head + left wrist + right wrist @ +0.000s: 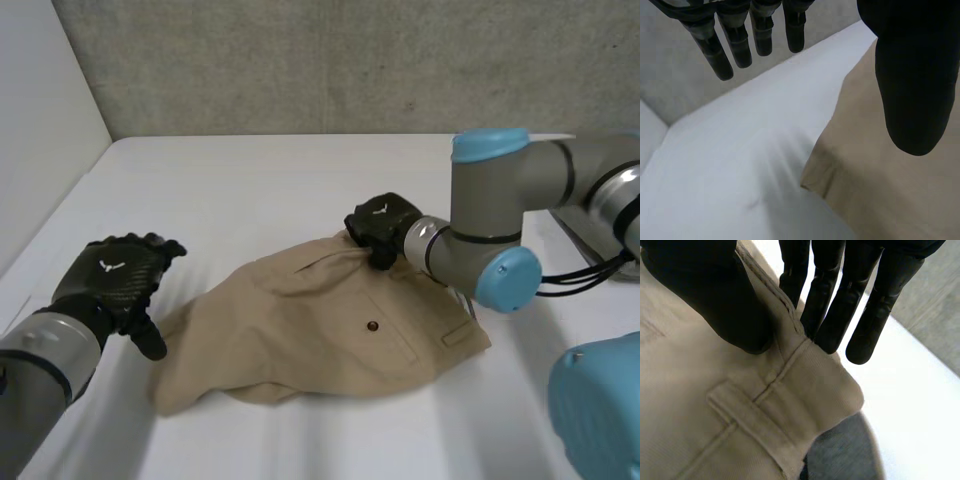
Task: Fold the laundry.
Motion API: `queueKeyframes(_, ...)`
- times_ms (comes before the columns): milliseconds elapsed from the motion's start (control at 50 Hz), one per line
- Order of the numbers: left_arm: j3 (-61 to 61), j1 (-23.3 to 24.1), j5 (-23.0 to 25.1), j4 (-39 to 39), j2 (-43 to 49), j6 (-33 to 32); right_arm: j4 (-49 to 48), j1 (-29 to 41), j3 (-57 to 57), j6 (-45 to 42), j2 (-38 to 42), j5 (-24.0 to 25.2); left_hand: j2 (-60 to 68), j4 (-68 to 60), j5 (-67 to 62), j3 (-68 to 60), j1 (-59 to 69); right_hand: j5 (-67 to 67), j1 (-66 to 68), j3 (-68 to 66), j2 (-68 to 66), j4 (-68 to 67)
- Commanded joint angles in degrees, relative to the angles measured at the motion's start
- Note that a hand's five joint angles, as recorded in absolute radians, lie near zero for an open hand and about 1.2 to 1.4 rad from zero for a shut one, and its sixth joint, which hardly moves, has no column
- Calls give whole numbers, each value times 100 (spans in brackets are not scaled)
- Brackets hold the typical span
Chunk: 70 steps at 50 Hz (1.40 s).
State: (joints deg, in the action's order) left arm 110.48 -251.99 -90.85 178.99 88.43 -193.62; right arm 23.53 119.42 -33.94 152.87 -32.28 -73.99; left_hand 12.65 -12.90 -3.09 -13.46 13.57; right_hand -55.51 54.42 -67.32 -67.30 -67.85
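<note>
A tan pair of trousers [320,330] lies crumpled on the white table [280,180], with a button and a pocket flap facing up. My right hand [380,225] is at the garment's far edge. There its fingers [860,300] and thumb pinch the waistband [805,385] beside a belt loop. My left hand [115,280] hovers open just off the near left edge of the cloth. Its straight fingers [740,40] are spread over bare table, and its thumb is above the tan hem [880,175] without touching it.
A grey concrete wall [350,60] runs behind the table, and a pale side wall [40,120] closes the left. My right arm's wrist [500,220] hangs over the table by the garment's right end.
</note>
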Motion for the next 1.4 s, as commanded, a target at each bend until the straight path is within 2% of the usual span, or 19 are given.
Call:
queueKeyframes(20,-457,-184,33,13,1087,324,-23,-191,-1526,68,-1613,104,-8,33,52,89,-100,-1449,2558,-1268,-1270,-1215)
queueKeyframes(120,-765,-166,68,39,1773,316,-111,-419,-2651,68,-2484,227,260,-235,-216,-179,168,-1449,2558,-1268,-1270,-1215)
queueKeyframes(200,-871,-87,331,22,2134,316,-287,-648,-3433,50,-2950,367,1402,-1377,-1358,-1321,1310,-1449,2558,-1268,-1270,-1215)
queueKeyframes(220,-871,-78,436,13,2152,316,-331,-700,-3574,42,-3038,385,2204,-2180,-2161,-2123,2112,-1449,2558,-1268,-1270,-1215)
queueKeyframes(240,-871,-70,602,13,2152,324,-392,-796,-3845,-19,-3265,403,4461,-4436,-4417,-4380,4369,-1449,2558,-1268,-1270,-1215)
queueKeyframes(280,-888,-61,744,39,2143,316,-419,-885,-4049,-125,-3442,403,6725,-6700,-6681,-6644,6633,-1449,2558,-1268,-1270,-1215)
queueKeyframes(420,-1669,-43,745,285,1976,219,-445,-982,-4121,-881,-3584,315,6735,-6710,-6691,-6654,6643,-1449,2558,-1268,-1270,-1215)
queueKeyframes(520,-2741,1,490,759,2082,-220,-963,-956,-3173,-890,-3242,87,6735,-6710,-6691,-6654,6643,-1449,2558,-1268,-1270,-1215)
queueKeyframes(600,-3795,62,270,1400,2319,-826,-2208,-938,-1796,-505,-2934,-527,6735,-6710,-6691,-6654,6643,-1449,2558,-1268,-1270,-1215)
queueKeyframes(680,-4552,220,138,2340,2319,-1099,-3306,-929,-906,-74,-2819,-774,6735,-6710,-6691,-6654,6643,-1449,2558,-1268,-1270,-1215)
queueKeyframes(760,-4633,308,-116,3551,1864,-1091,-4125,-912,-701,461,-2898,-845,6735,-6710,-6691,-6654,6643,-1449,2558,-1268,-1270,-1215)
queueKeyframes(840,-4265,431,-240,4037,1424,-1047,-4322,-938,-929,937,-3056,-776,6735,-6710,-6691,-6654,6643,-1449,2558,-1268,-1270,-1215)
queueKeyframes(900,-3895,484,-214,4073,1291,-994,-4322,-921,-1306,1105,-3205,-722,6735,-6710,-6691,-6654,6643,-1449,2558,-1268,-1270,-1215)
queueKeyframes(1000,-2799,546,-214,4012,1186,-897,-4436,-999,-2589,1087,-3627,-547,6735,-6710,-6691,-6654,6643,-1449,2558,-1268,-1270,-1215)
queueKeyframes(1120,-1496,616,-213,3986,1238,-915,-4357,-1008,-4125,1035,-3768,304,6735,-6710,-6691,-6654,6643,-1449,2558,-1268,-1270,-1215)
queueKeyframes(1200,-723,669,-240,3855,1631,-959,-4304,-947,-4961,685,-3672,735,6735,-6710,-6691,-6654,6643,-1449,2558,-1268,-1270,-1215)
queueKeyframes(1260,-563,669,-257,3565,1914,-1011,-4155,-947,-5306,315,-3444,754,6735,-6710,-6691,-6654,6643,-1449,2558,-1268,-1270,-1215)
queueKeyframes(1320,-431,678,-327,2968,2055,-1178,-3620,-938,-5447,-326,-2961,667,6735,-6710,-6691,-6654,6643,-1449,2558,-1268,-1270,-1215)
queueKeyframes(1400,-352,783,-494,2036,2029,-1214,-2479,-991,-5483,-1249,-2933,307,6735,-6710,-6691,-6654,6643,-1449,2558,-1268,-1270,-1215)
